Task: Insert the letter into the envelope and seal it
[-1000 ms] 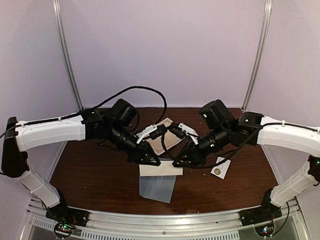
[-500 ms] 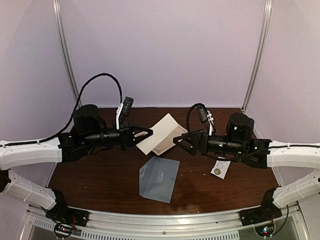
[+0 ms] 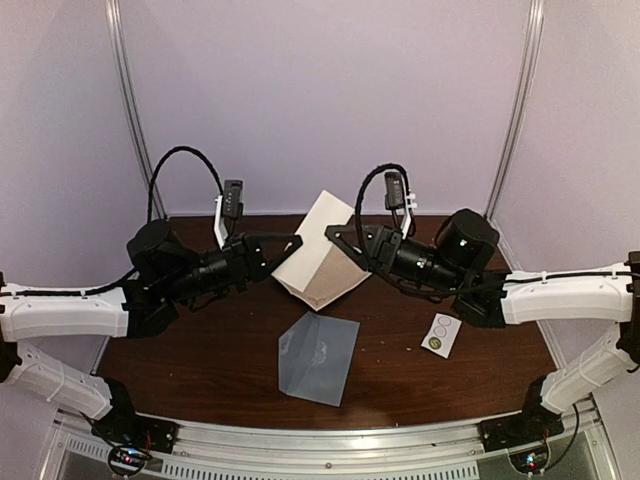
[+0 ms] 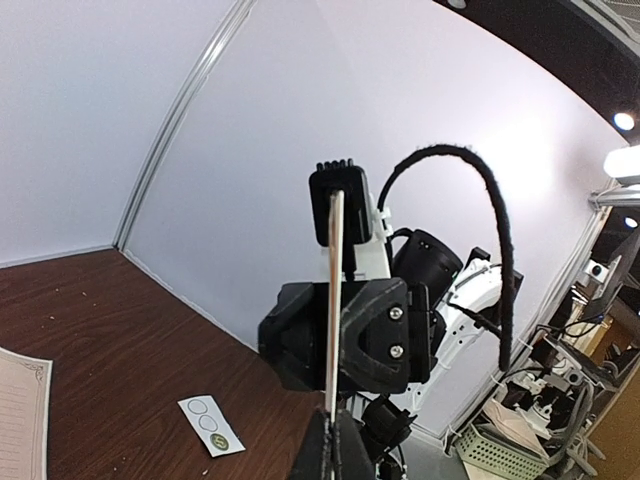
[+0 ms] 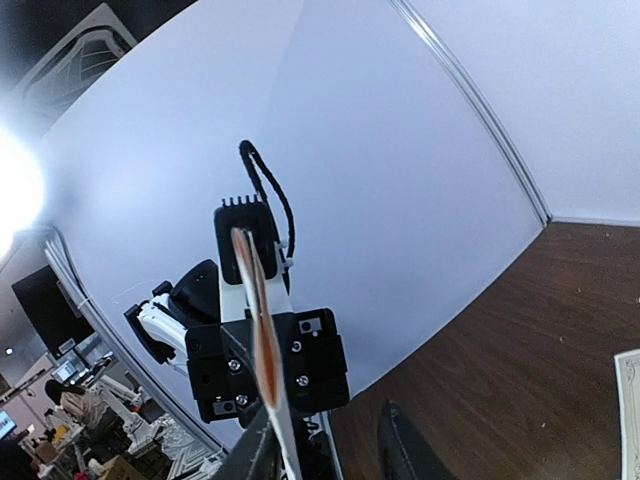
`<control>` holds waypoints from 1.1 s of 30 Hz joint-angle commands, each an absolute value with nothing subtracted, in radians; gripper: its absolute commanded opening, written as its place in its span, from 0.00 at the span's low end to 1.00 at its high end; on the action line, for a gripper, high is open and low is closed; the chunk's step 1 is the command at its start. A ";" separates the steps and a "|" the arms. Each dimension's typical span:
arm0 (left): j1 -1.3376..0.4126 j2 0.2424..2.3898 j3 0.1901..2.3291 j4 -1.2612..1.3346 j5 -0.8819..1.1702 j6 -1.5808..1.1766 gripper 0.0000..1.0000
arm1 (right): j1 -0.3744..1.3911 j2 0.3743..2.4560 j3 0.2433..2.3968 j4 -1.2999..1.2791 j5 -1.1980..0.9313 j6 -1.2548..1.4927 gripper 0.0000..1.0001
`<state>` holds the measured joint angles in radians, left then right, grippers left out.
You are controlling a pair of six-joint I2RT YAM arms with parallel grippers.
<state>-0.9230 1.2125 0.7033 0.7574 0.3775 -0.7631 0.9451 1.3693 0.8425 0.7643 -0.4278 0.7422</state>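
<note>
The letter (image 3: 312, 245), a folded white sheet with a cream inside, hangs in the air over the back middle of the table, between my two grippers. My left gripper (image 3: 294, 241) is shut on its left edge; in the left wrist view the sheet (image 4: 335, 290) stands edge-on out of the closed gripper (image 4: 335, 452). My right gripper (image 3: 336, 236) is at the sheet's right edge with its jaws apart. In the right wrist view the sheet (image 5: 262, 350) lies against one finger (image 5: 255, 452) of the right gripper (image 5: 325, 450). The grey-blue envelope (image 3: 318, 356) lies flat on the table, below and in front of the letter.
A white sticker strip with circles (image 3: 438, 334) lies on the table at the right; it also shows in the left wrist view (image 4: 212, 427). A cream sheet with a printed border shows at the frame edge in the left wrist view (image 4: 20, 410) and right wrist view (image 5: 628, 400).
Both arms have risen from low over the envelope. The letter has gone up and back with them and now stands nearly upright in the air. The envelope has not moved.
</note>
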 commanded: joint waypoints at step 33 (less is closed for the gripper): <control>-0.893 1.291 0.850 0.454 0.561 -0.687 0.16 | 0.917 1.356 1.072 0.215 -0.620 0.460 0.00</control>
<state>-0.8982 1.2747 0.8143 0.4614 0.5270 -0.7040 0.9226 1.3724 1.0428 0.2493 -0.6086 0.4923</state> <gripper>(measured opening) 0.140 0.005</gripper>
